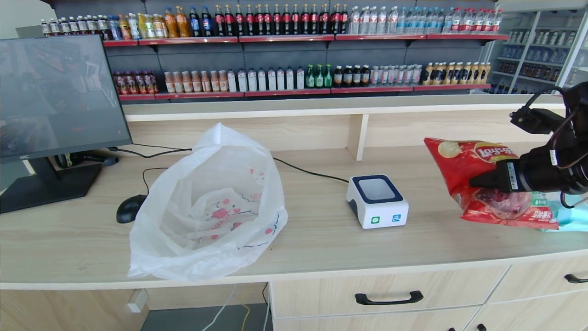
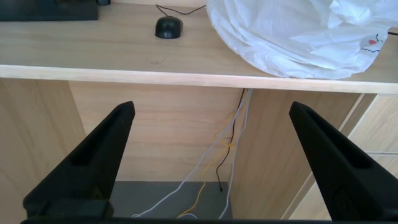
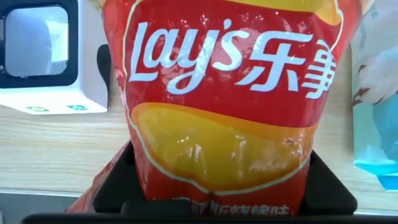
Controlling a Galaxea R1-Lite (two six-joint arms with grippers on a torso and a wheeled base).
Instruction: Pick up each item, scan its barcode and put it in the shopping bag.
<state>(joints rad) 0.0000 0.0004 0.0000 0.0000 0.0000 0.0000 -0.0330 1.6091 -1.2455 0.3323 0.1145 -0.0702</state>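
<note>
surface: wooden counter | on it: shopping bag, barcode scanner, mouse, monitor stand, blue packet

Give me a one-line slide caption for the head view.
The right gripper holds a red chip bag beside the white scanner; the open shopping bag sits farther left on the counter.
</note>
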